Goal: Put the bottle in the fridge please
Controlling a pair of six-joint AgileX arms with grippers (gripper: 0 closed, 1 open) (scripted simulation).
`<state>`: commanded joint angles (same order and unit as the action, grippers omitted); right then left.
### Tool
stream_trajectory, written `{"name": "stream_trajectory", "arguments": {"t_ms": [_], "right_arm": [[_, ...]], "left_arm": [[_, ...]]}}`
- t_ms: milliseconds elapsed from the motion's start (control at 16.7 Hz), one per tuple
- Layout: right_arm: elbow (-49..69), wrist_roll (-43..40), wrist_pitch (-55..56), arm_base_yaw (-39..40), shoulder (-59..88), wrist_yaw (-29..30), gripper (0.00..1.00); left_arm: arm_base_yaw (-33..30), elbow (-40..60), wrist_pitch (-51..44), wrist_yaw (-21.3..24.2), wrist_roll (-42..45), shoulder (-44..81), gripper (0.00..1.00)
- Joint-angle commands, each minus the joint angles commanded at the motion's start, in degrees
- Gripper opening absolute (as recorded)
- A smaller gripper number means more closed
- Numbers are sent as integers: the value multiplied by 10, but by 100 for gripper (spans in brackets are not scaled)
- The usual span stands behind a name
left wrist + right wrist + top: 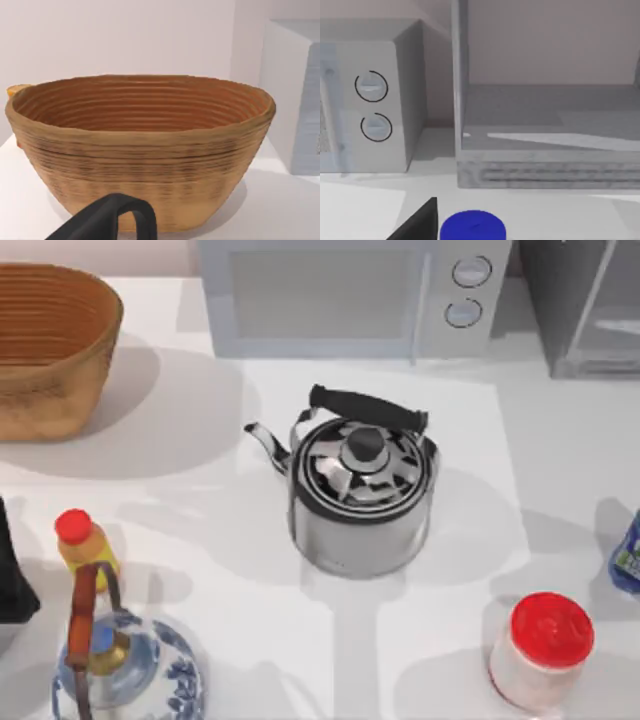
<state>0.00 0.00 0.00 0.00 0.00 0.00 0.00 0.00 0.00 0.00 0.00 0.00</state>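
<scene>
At the table's right edge, the bottle (628,558) is seen standing, near the red-lidded jar (541,651) and well in front of the fridge (585,305). From the right wrist view, the bottle's blue cap (473,229) is seen just beside a dark finger (420,223) of the right gripper; whether that gripper is released or clenched cannot be told. The left gripper (112,220) is held before the basket (140,145), and its grip cannot be told either.

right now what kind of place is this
Probably a kitchen counter, in simulation: a white table holding a microwave, a fridge beside it, and a steel kettle in the middle.

Light: we are seeing bright, even lighting.
Shadows: the kettle (362,495) is casting soft shadows across the surface (500,450).
</scene>
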Motion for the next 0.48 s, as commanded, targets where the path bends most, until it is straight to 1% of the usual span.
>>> {"name": "stream_trajectory", "arguments": {"t_ms": [120,240,360,480], "right_arm": [[0,0,0,0,0,0,100],[4,-18,-3,-6,18,-14,100],[14,-61,-7,-21,57,-43,100],[31,-124,-10,-46,115,-83,100]], "left_arm": [[0,0,0,0,0,0,100],[0,0,0,0,0,0,100],[0,0,0,0,0,0,100],[0,0,0,0,0,0,100]]}}
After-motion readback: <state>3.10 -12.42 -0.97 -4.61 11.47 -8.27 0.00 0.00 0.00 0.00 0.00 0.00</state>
